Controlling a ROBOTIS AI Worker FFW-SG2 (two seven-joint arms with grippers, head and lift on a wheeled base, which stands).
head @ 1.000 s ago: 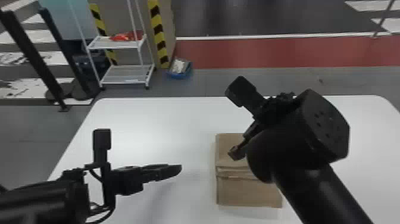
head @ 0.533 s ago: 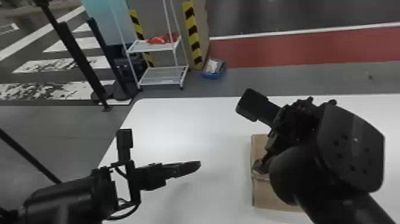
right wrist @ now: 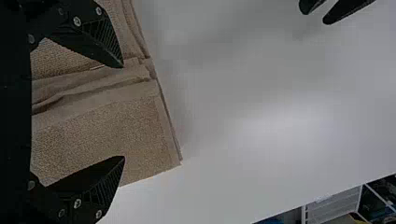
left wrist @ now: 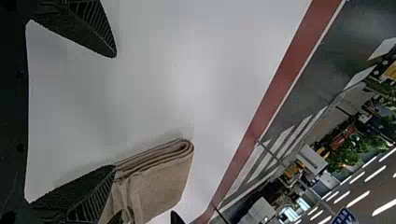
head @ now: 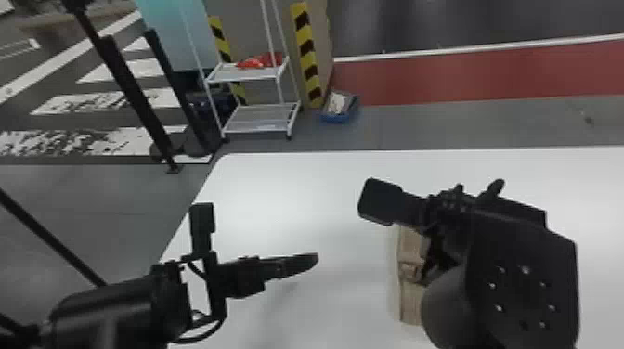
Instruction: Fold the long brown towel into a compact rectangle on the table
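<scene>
- Lying folded in a layered pad on the white bench [head: 278, 185]: the brown towel [head: 411, 301], well in from the left edge and far left corner, short of the far edge.
- Resting right beneath the right gripper [right wrist: 123, 112], reaching out past it toward the bench's left edge; making the right arm plainly the nearer one.
- Lying to the robot's right of the left gripper [left wrist: 114, 111], well apart from it, across bare bench.
- Running near to far, as far as judging the long axis goes with the right arm covering part of it; showing a raised hem band crossing from left to right about midway.
- Holding nothing at the right gripper, fingers spreading wide over the cloth; holding nothing at the left gripper either, fingers standing apart.
- Looking nearly compact already; probably calling for pressing or squaring that hem band with the right gripper, and risking dragging the upper layers askew.
- Counting one brown towel, one bench, two grippers with two fingers each.
- Counting, on the floor beyond the far edge, one white rack [head: 261, 125] with two shelves and one blue bin [head: 340, 118].
</scene>
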